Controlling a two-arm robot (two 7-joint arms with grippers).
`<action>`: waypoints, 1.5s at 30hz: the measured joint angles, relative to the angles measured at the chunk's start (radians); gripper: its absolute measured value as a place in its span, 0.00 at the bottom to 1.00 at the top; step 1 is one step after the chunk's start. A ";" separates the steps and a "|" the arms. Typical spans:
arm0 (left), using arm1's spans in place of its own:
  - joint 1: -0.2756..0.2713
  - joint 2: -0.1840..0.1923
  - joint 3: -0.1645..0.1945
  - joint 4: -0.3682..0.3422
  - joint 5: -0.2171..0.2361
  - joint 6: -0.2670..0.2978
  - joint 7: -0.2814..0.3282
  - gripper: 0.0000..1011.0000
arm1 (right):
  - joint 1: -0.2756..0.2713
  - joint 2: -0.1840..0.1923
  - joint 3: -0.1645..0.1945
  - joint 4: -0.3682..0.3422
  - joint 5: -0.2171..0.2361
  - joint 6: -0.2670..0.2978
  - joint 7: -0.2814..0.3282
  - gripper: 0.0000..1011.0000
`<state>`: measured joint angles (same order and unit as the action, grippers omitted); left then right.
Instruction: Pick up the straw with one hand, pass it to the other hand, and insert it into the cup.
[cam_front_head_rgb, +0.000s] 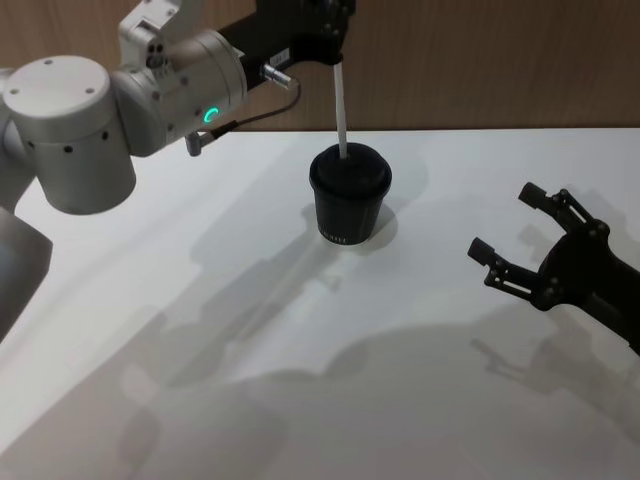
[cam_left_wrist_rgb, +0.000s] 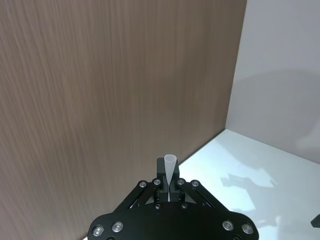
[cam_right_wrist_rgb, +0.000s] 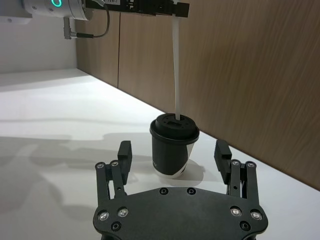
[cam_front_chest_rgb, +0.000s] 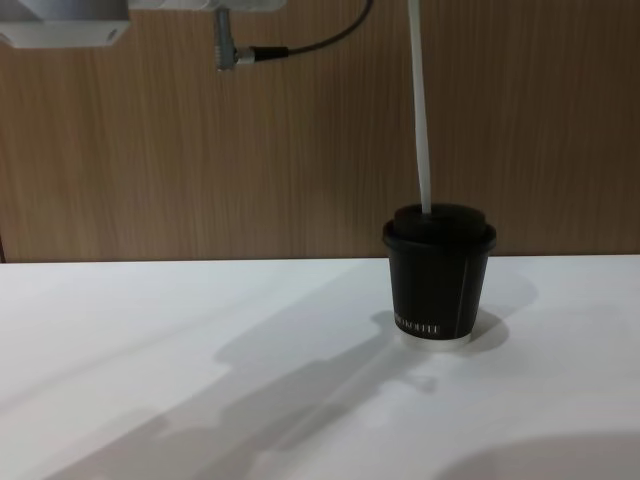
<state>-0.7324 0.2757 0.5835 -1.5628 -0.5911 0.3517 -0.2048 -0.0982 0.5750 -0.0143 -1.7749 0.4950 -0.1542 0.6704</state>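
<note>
The left gripper (cam_front_head_rgb: 333, 45) pinches the top of the straw (cam_front_head_rgb: 341, 108), holding it straight up so its tip meets the cup's (cam_front_head_rgb: 349, 197) lid, while the right gripper (cam_front_head_rgb: 508, 235) waits wide open, holding nothing.

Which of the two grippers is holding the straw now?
The left gripper, shut on the straw above the cup; the right gripper is open, empty.
</note>
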 joint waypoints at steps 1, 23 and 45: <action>-0.001 -0.001 0.001 0.001 0.000 0.003 -0.001 0.01 | 0.000 0.000 0.000 0.000 0.000 0.000 0.000 0.99; -0.014 -0.016 0.022 0.026 0.041 0.035 0.001 0.02 | 0.000 0.000 0.000 0.000 0.000 0.000 0.000 0.99; -0.016 -0.021 0.027 0.034 0.055 0.036 0.006 0.67 | 0.000 0.000 0.000 0.000 0.000 0.000 0.000 0.99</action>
<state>-0.7484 0.2548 0.6102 -1.5284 -0.5362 0.3880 -0.1991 -0.0981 0.5751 -0.0143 -1.7751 0.4949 -0.1540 0.6703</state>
